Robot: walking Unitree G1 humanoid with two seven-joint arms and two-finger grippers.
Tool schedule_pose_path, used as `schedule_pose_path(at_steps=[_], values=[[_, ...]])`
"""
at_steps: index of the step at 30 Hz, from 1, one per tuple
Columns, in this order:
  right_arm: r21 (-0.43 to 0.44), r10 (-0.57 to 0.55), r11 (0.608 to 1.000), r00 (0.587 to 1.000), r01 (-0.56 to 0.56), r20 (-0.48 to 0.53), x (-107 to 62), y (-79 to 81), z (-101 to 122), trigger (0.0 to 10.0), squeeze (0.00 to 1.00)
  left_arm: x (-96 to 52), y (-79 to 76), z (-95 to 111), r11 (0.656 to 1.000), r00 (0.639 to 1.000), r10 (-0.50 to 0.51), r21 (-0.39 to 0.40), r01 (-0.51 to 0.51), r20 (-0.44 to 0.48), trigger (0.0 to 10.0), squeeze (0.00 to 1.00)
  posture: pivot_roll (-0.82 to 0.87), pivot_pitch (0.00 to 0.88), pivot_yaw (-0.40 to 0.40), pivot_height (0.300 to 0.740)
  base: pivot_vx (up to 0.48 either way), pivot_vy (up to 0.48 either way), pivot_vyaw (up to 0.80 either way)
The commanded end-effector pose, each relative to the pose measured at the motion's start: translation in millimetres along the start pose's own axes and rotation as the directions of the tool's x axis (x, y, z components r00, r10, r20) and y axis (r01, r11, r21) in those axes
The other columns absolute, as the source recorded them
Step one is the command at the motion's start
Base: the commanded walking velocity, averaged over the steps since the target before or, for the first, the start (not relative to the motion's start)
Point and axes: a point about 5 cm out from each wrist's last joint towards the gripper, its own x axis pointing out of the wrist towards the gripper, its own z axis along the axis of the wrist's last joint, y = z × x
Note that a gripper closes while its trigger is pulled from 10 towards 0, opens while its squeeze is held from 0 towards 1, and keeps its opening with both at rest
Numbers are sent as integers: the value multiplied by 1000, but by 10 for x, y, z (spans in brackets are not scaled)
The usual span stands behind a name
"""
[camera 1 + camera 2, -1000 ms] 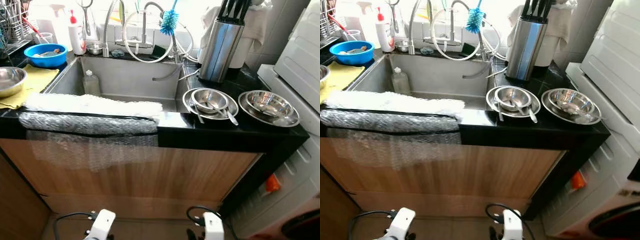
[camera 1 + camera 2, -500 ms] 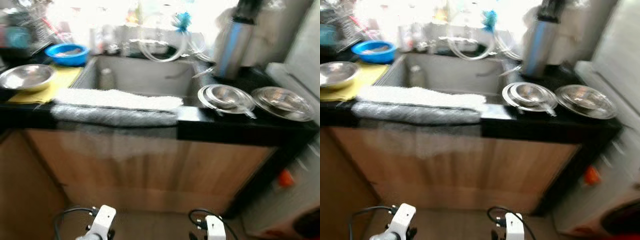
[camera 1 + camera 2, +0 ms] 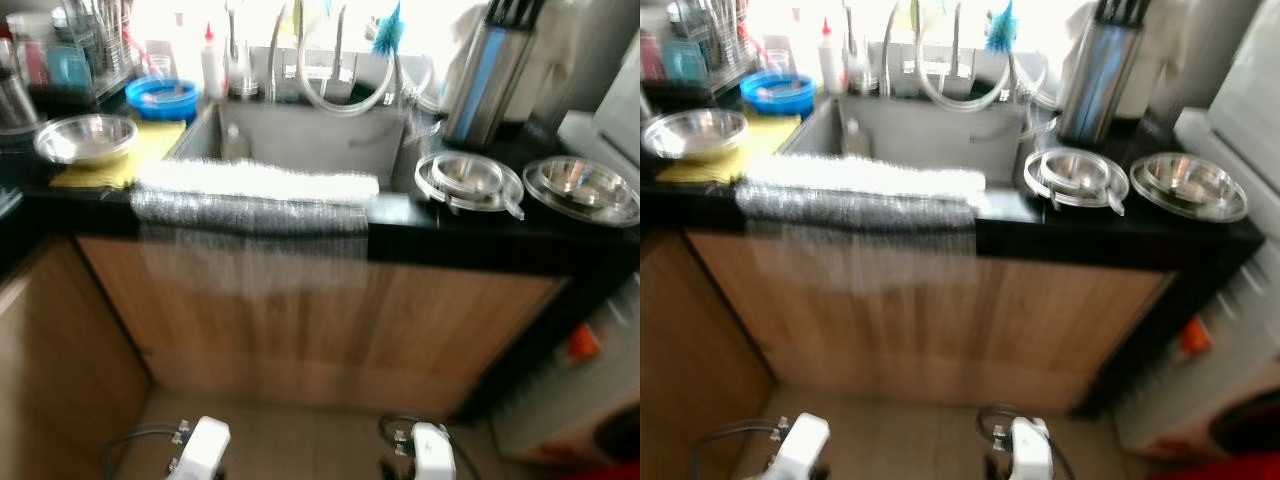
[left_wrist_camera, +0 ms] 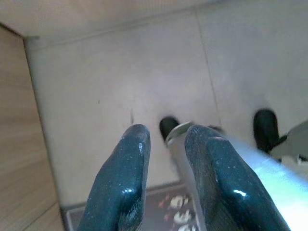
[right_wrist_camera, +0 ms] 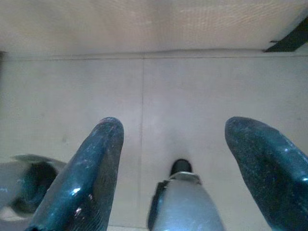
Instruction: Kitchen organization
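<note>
A steel sink (image 3: 310, 140) sits in a black counter (image 3: 480, 238) above wooden cabinet fronts. To its right stand two stacks of steel plates and bowls (image 3: 468, 180) (image 3: 585, 188) and a steel knife block (image 3: 487, 70). On the left a steel bowl (image 3: 85, 137) rests on a yellow cloth, with a blue bowl (image 3: 163, 97) behind it. Both arms hang low near the floor. My left gripper (image 4: 167, 137) points at the tiled floor with a narrow gap between its fingers. My right gripper (image 5: 173, 127) is wide open over the floor, holding nothing.
White towel and bubble wrap (image 3: 255, 195) drape over the sink's front edge. Taps, hoses and a blue brush (image 3: 388, 35) crowd the back. A dish rack (image 3: 90, 40) stands at far left, a white appliance (image 3: 615, 120) at right. The view is blurred.
The whole picture has shifted and pulled back, so more cabinet front and floor show and the left counter has come into view. Nothing on the counter has moved; both arms still hang.
</note>
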Motion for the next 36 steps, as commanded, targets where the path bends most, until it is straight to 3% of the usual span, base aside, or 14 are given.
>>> schedule_pose_path(at_steps=[1, 20, 27, 30, 32, 36], values=[[2, -32, 999, 999, 32, 6, -14, -115, 16, 10000, 0, 33, -70, 138, 1000, 999, -17, 3, 17, 40, 10000, 0, -32, 18, -56, 740, 270, 0, 0], [-6, -27, 1000, 1000, 27, 5, -13, -116, 21, 10000, 0, 34, -75, 140, 1000, 999, -22, 7, 22, 37, 10000, 0, -36, 17, -59, 740, 279, 0, 0], [-81, -16, 997, 1000, 17, 9, -11, -118, 44, 10000, 0, 35, -78, 152, 999, 999, -27, 23, 26, 45, 10000, 0, -49, 15, -63, 740, 79, 0, 0], [-93, -5, 996, 1000, 8, 27, -11, -110, 63, 10000, 0, 32, -89, 158, 999, 997, -37, -11, 37, 64, 10000, 0, -55, 15, -62, 740, 0, 0, 0], [-97, -5, 995, 998, 10, 55, -14, -107, 83, 10000, 0, 27, -76, 142, 995, 997, 4, -100, 5, 83, 10000, 0, -67, 14, -63, 740, 0, 0, 0], [-117, -21, 993, 996, 31, 81, -19, -119, 100, 10000, 0, 21, -68, 148, 991, 993, 32, -131, -17, 110, 10000, 0, -68, 10, -68, 740, 0, 0, 0]])
